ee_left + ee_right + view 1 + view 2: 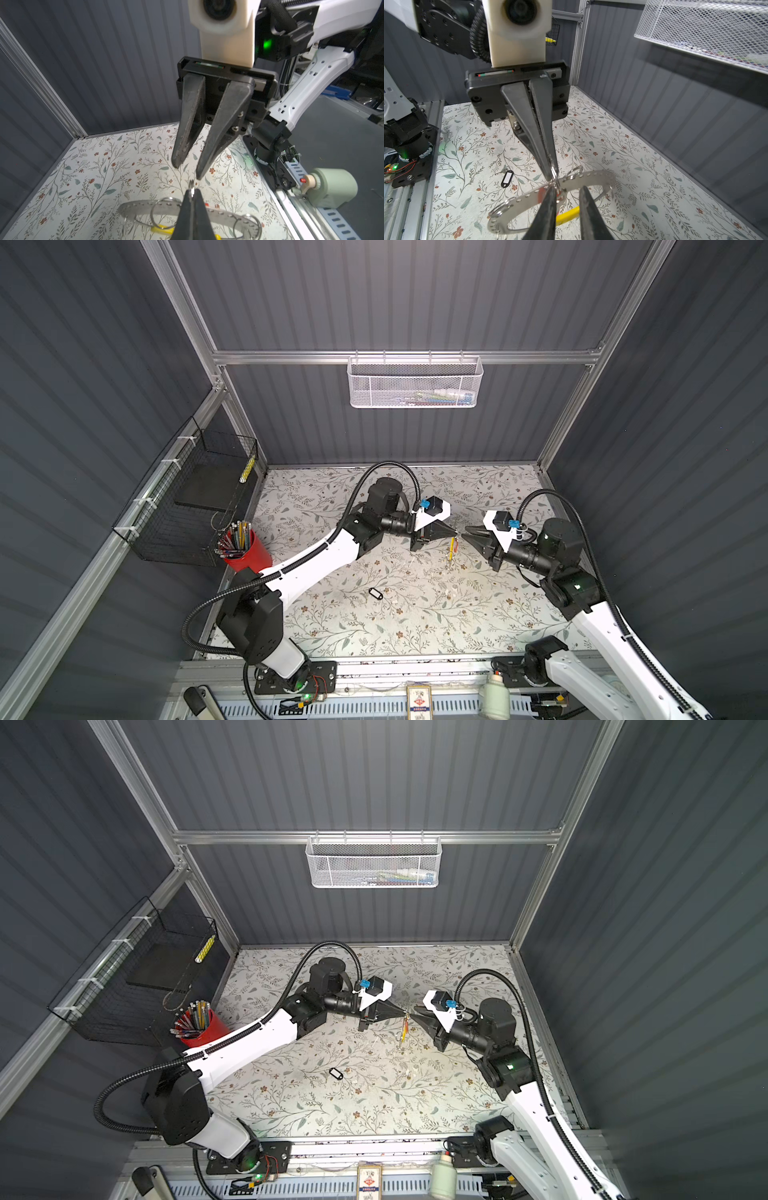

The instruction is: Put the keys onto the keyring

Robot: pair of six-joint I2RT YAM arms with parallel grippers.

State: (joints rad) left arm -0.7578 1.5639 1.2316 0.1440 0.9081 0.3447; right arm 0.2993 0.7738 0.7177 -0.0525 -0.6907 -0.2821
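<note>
Floral tabletop being overhung by keyring, seemingly light, stiff, slippery, being pinched at split ring by left gripper; right gripper narrowly parted, empty.

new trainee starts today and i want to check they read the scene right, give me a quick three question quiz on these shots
1. True or false: the right gripper has its jaws closed together.
2. Where is the black-tag key? A) in the white mesh basket B) lying on the table C) in the red cup
3. Fill in: the left gripper is ___ on the keyring.
Key: 1 false, its jaws stand apart; 2 B; 3 shut.
</note>
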